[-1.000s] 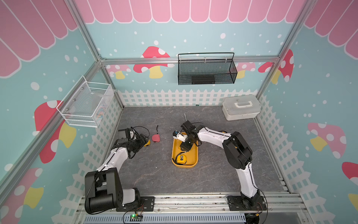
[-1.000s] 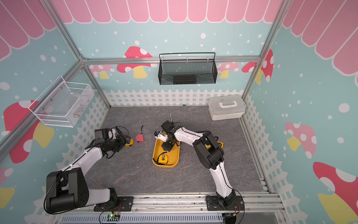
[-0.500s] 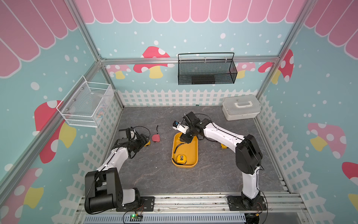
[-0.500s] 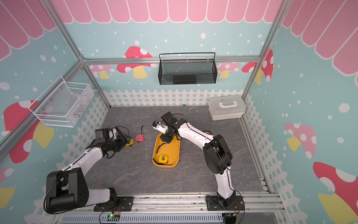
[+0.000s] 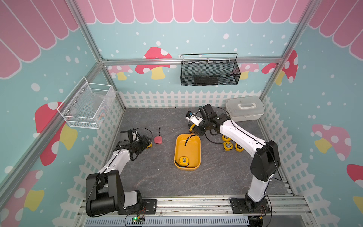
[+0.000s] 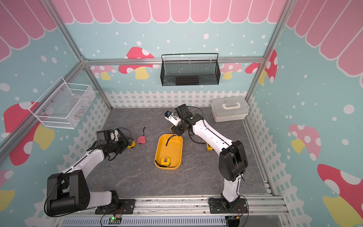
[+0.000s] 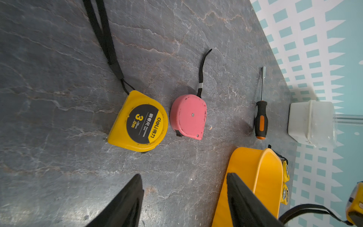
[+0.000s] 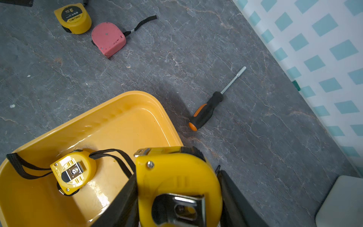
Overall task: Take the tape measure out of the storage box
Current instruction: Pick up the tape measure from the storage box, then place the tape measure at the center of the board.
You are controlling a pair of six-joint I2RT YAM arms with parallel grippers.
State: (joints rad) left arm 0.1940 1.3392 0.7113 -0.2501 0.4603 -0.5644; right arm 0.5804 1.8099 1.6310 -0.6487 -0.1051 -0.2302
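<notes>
A yellow tape measure [image 7: 138,121] and a pink tape measure [image 7: 188,116] lie side by side on the gray desk [image 7: 59,59], each with a black strap. A screwdriver [image 7: 260,118] lies past the pink one, near a white case [image 7: 308,121]. The left tool [image 7: 183,176] has its two black fingers wide apart, one in front of the yellow box [image 7: 255,176].

A grey, veined worktop [image 5: 157,182] is bordered by a white picket-fence print [image 5: 176,99]. A white lidded case [image 5: 244,108] with a handle sits in its far right corner. A black mesh basket [image 5: 209,72] hangs on the back wall [image 5: 186,35], and a white wire basket [image 5: 86,107] on the left wall [image 5: 39,78]. A black-and-orange nut driver [image 8: 208,110] lies flat on the worktop.
</notes>
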